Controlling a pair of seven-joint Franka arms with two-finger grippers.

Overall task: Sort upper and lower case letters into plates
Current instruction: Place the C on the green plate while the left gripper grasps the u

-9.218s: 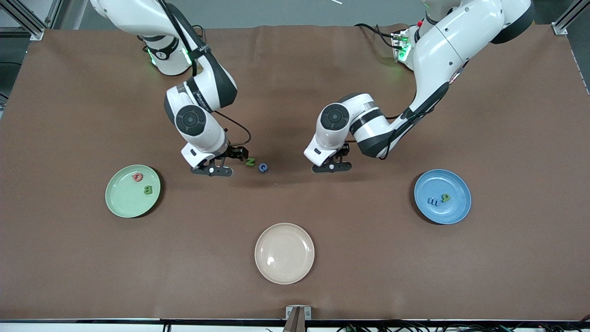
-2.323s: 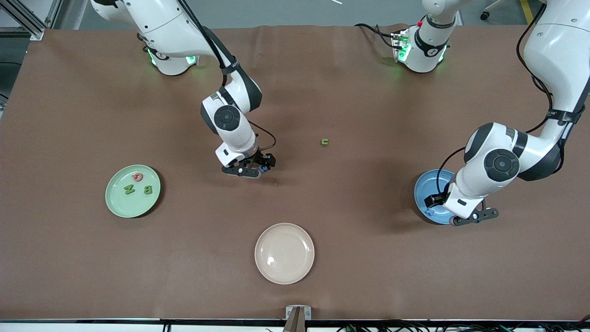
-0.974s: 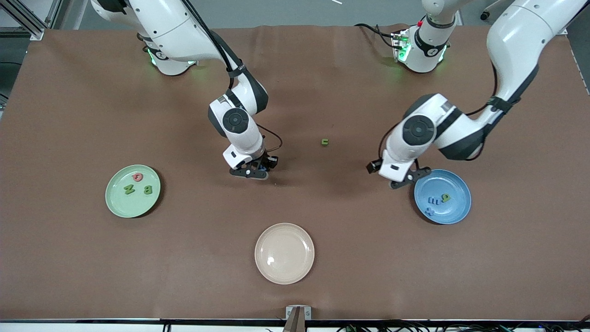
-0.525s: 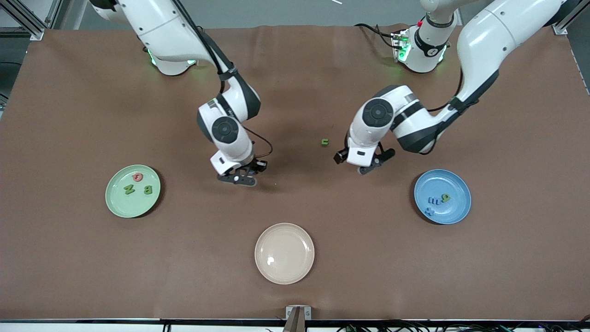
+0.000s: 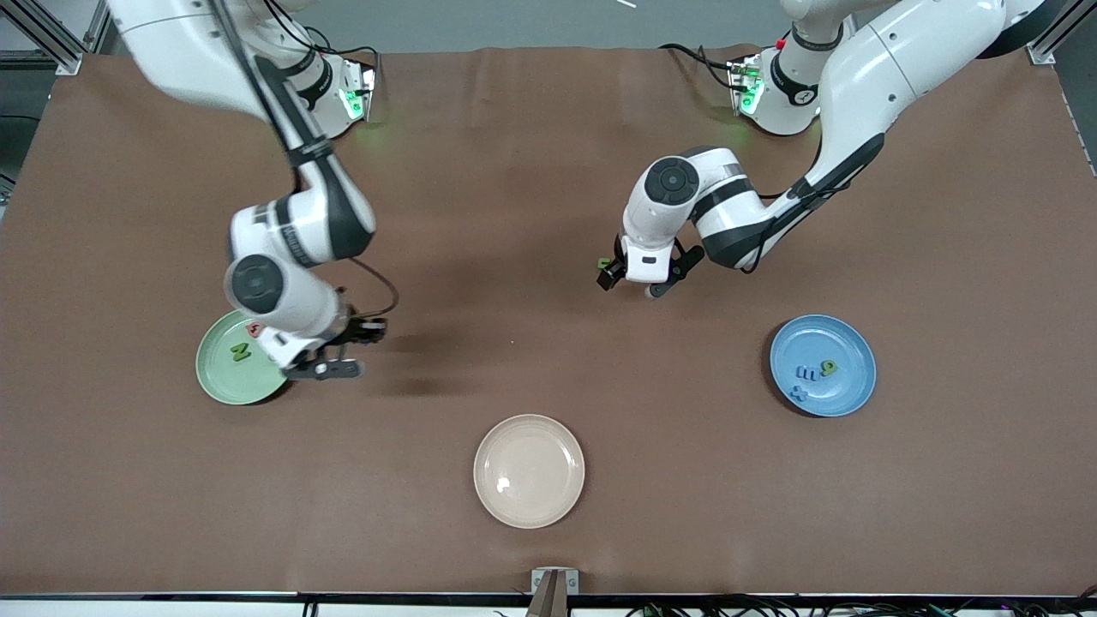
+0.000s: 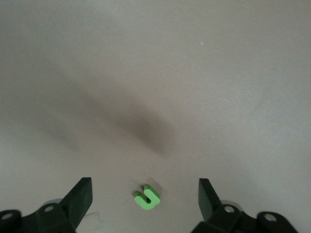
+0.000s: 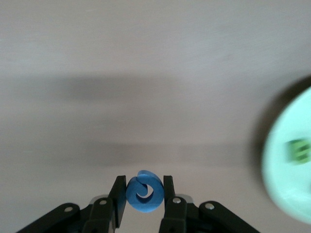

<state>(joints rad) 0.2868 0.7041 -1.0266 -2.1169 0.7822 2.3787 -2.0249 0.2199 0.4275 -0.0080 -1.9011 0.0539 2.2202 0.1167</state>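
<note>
Front view: brown table (image 5: pixel 548 171), grey floor past it. Right gripper (image 7: pixel 144 194) pinches blue letter (image 7: pixel 144 191); left gripper (image 6: pixel 146 204) spread wide.

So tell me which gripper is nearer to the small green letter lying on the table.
Left. The left gripper hangs open right over the green letter; the right gripper, holding a blue letter, is beside the green plate.

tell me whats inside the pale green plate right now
On the pale green plate lie a green letter N and a red letter. The right arm covers part of the plate, so anything under it is hidden.
</note>
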